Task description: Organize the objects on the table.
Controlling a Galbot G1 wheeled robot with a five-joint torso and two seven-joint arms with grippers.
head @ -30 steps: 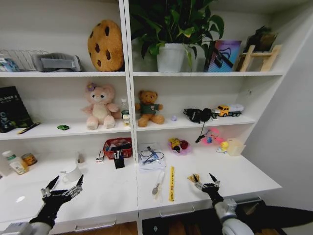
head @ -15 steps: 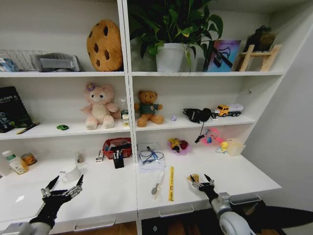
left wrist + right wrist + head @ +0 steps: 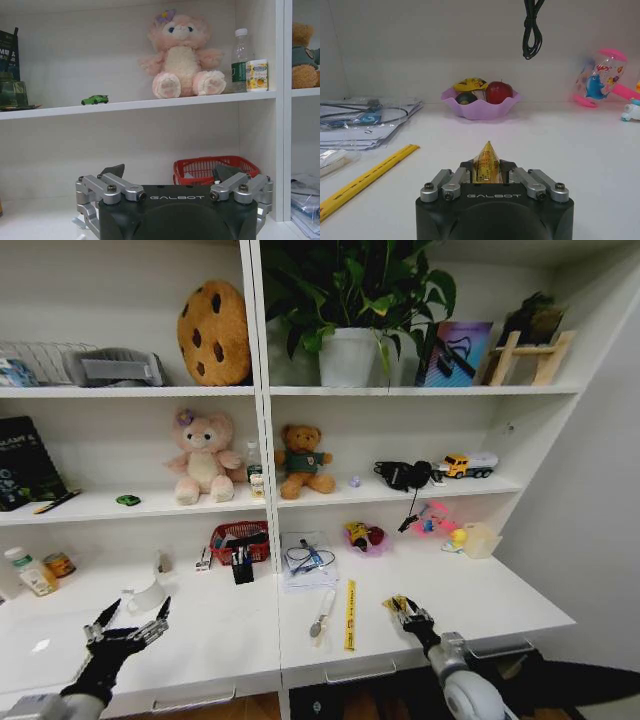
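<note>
Right hand (image 3: pixel 409 613) pinches a yellow packet (image 3: pixel 486 162) on our tabletop (image 3: pixel 480 600); our wrist view shows it clearly. Left hand (image 3: pixel 128 626) hovers spread.

White table (image 3: pixel 480 600) with yellow ruler (image 3: pixel 351 614), papers (image 3: pixel 308 562), red basket (image 3: pixel 240 540).

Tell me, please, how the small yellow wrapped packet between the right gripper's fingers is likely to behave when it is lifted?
The yellow packet looks like glossy film coming to a point, so it will probably crinkle and flex, not stay stiff. Being small, it is likely light. The right gripper has its fingers closed on it; the shiny wrapper might slip.
</note>
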